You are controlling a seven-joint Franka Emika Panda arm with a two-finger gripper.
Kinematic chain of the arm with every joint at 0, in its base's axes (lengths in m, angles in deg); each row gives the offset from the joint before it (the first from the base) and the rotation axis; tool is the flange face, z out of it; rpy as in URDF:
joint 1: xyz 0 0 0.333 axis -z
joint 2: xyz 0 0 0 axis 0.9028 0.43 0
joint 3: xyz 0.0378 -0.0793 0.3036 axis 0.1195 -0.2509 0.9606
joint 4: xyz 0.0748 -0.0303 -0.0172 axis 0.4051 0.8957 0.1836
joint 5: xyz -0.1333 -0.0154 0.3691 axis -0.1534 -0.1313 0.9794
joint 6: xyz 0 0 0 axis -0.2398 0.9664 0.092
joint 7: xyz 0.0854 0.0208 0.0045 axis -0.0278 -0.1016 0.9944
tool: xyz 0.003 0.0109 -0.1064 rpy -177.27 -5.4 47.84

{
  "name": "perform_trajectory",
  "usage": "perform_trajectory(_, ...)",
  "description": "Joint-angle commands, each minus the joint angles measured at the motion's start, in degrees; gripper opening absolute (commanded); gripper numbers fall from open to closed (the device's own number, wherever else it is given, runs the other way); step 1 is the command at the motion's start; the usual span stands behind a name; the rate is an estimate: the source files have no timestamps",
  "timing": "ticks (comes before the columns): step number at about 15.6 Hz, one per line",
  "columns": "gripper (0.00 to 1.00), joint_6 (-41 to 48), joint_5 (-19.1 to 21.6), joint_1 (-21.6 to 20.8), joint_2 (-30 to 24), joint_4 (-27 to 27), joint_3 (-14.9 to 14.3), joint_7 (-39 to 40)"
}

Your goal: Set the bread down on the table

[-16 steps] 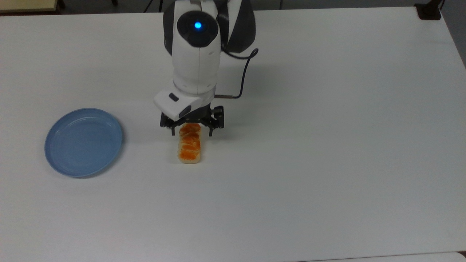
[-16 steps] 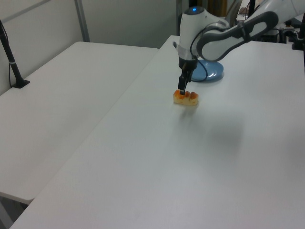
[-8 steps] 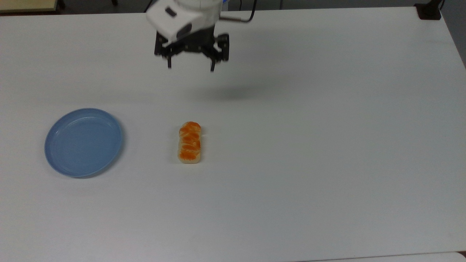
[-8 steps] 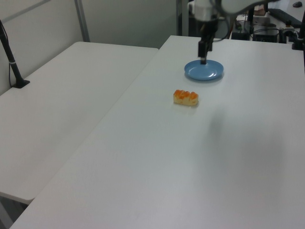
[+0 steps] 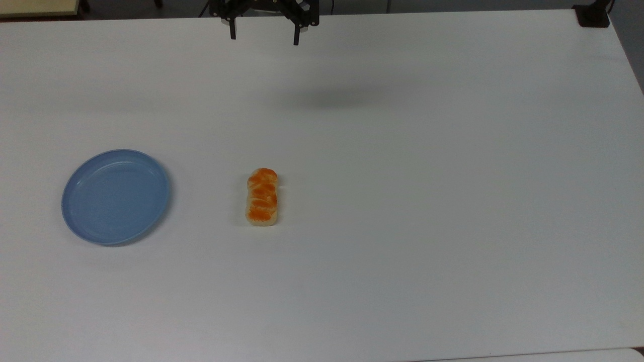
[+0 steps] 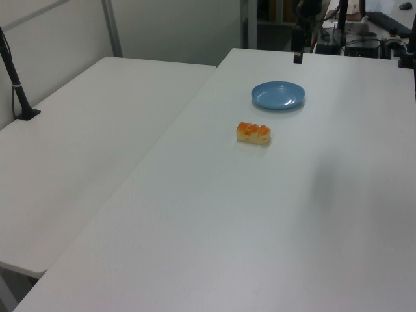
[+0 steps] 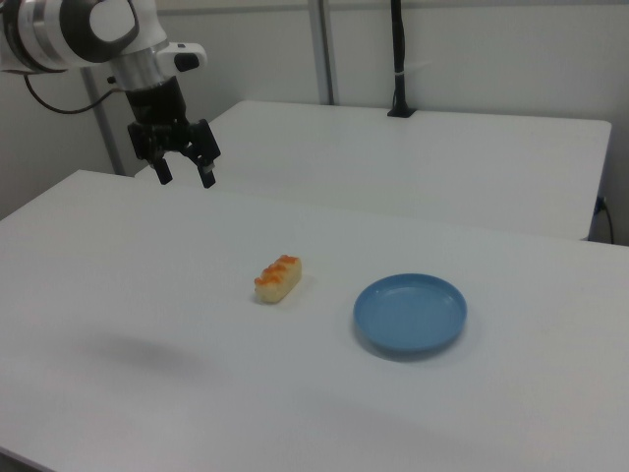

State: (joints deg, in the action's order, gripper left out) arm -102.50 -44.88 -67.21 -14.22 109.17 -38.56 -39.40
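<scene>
Since a second ago the gripper [image 5: 263, 36] has risen, already open, from the bread [image 5: 262, 197] and drawn back toward the top view's upper edge; the bread has not shifted. Its fingers [image 7: 207, 179] hang apart, pointing down, holding nothing, high above the table [image 5: 453, 201] and well apart from the loaf. The bread lies flat on bare table, glazed top up, its long axis running up and down in the top view, near the plate [image 5: 115, 196] but clear of it, with white surface showing between the two. That placement fits the task: the loaf rests on the tabletop itself and not on the plate, so the job looks done, and the raised, spread gripper reads as a retreat, not an approach. Room is generous. The bread sits near the table's middle, far from every edge, so it is unlikely to roll or slide off. In the left view, a second table [image 6: 84, 130] adjoins along a seam, well away from the loaf. A dark post [image 7: 397, 59] stands at a far corner, out of the arm's way.
</scene>
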Motion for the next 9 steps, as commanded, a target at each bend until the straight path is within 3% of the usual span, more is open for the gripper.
perform_trajectory(1, 1.00, 0.22, 1.44, 0.74, -1.74, 1.78, 0.04, -1.01)
perform_trajectory(5, 1.00, 0.57, 4.34, 0.92, -2.36, 1.78, -0.58, -1.01)
perform_trajectory(9, 1.00, 0.66, 4.35, 1.18, -2.36, 1.60, -0.58, -0.74)
